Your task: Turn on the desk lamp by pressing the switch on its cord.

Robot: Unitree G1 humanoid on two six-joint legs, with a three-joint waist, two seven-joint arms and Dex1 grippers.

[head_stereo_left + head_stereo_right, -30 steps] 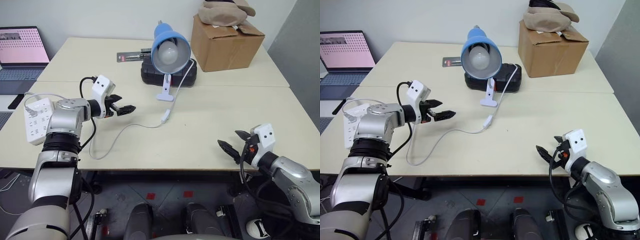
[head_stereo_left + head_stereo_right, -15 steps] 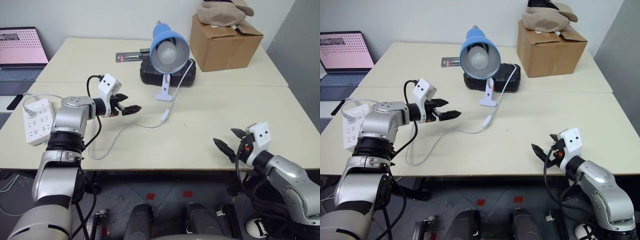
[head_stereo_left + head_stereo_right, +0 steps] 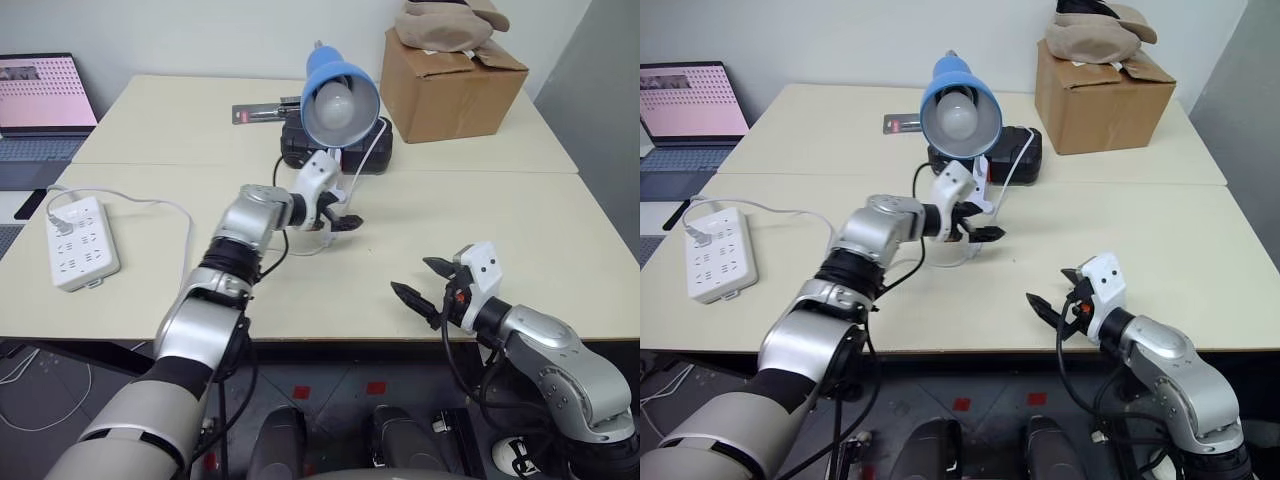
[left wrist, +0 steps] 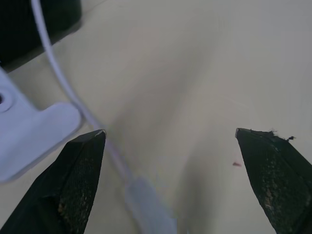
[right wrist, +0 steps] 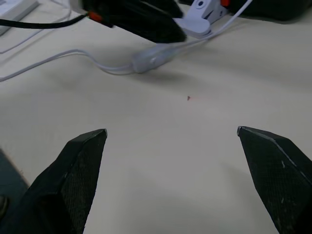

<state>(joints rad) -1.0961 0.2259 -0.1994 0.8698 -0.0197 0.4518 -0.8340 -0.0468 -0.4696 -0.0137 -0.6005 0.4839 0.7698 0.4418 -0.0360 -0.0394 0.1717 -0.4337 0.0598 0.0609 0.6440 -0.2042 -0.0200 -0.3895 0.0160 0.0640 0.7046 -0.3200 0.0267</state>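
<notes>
Beige table (image 3: 560, 230), no legible writing.

Silver-grey jointed arms, black elbow bands, white boxy wrist cameras, black cables looped at wrists, left claw (image 3: 345, 222) and right claw (image 3: 420, 284) with black pointed fingers

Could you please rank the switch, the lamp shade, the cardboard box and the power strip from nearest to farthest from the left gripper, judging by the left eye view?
From the left gripper:
1. Switch, just under its fingers.
2. Lamp shade, directly behind.
3. Cardboard box, at the far right corner.
4. Power strip, at the table's left edge.
</notes>
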